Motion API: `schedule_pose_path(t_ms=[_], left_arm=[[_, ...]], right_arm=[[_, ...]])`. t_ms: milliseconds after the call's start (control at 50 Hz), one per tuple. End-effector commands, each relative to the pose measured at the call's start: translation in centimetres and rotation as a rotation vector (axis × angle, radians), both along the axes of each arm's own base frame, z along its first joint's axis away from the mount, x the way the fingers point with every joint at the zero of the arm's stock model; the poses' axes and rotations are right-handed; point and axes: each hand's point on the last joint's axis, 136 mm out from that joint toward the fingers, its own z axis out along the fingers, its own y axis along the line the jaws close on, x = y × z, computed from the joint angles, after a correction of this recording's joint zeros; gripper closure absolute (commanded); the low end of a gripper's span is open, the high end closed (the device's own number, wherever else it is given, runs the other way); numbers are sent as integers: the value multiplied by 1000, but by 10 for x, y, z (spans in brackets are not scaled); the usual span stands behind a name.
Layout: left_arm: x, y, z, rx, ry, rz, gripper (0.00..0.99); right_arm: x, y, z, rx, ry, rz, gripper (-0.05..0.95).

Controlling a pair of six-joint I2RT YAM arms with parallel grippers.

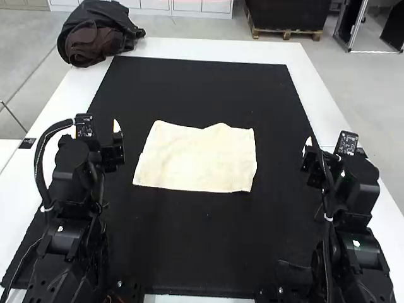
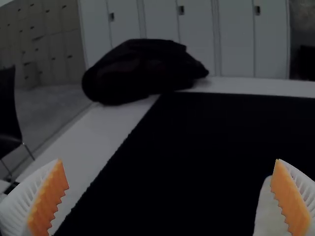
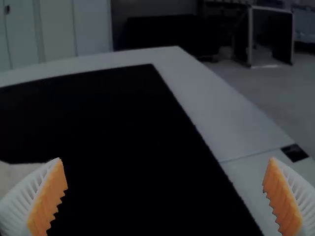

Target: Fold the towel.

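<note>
Cream-coloured cloth, the towel (image 1: 197,158), lies spread out flat on a large black mat (image 1: 202,82), near its middle and between the two arms. Its near edge runs almost straight, while its far edge is wavy, with a dip partway along and a low peak beside it. Soft, shallow creases cross its top.

The left gripper (image 1: 97,127) is above the mat's left side, apart from the towel. In the left wrist view its white, ribbed fingers with orange pads (image 2: 49,199) are spread wide, with nothing pinched between them. The right gripper (image 1: 334,145) is over the mat's right side, also apart from the cloth; in the right wrist view its matching fingers (image 3: 283,196) are spread just as wide and grip nothing.

Under the mat is a white surface (image 1: 315,91), with a crumpled black and dark brown fabric bundle (image 1: 98,35) at its far left corner.
</note>
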Motion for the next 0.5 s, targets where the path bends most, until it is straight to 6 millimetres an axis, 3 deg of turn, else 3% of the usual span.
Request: schedule_pose_path(t_ms=[0,480], left_arm=[[0,-1,0,-28,-13,-9,30],[0,-1,0,-37,-17,-10,30]], right_arm=[[1,4,0,10,-8,23,-20],[1,8,-1,-4,-1,44,-20]])
